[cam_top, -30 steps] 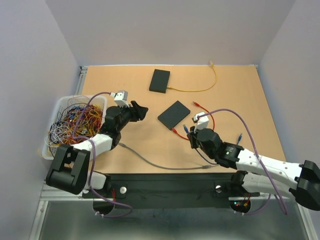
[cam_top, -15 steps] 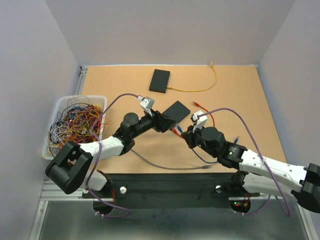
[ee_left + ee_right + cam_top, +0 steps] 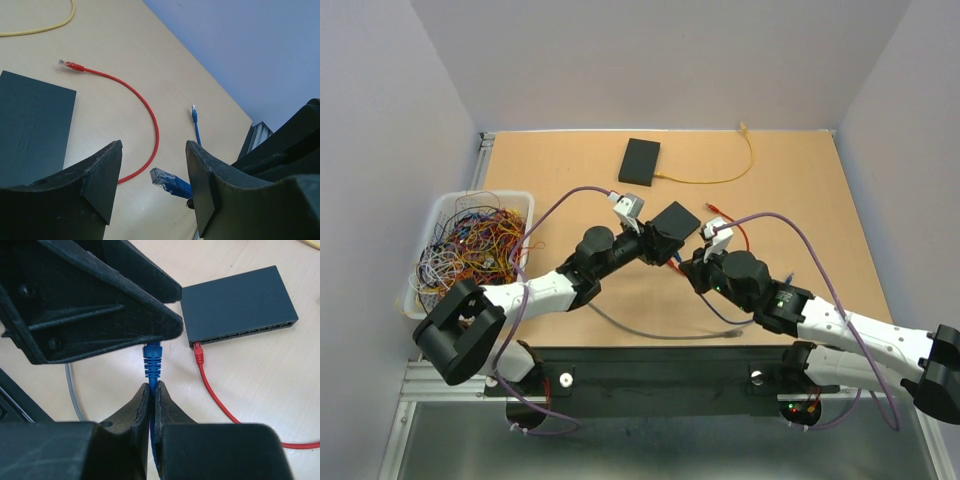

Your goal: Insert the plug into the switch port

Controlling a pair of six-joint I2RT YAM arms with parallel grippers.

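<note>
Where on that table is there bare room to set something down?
Bare table lies to the right of the red cable, nearer than the yellow cable. Another patch sits far left, between the far switch and the wire bin. The middle is crowded: left claw and right claw meet beside the near switch, with the blue cable.

Place: I take this for a robotics lab test cell.
Walls: plain grey panels (image 3: 670,60) box in my bench (image 3: 800,180).
Clutter: a bin of tangled wires (image 3: 470,245).
</note>
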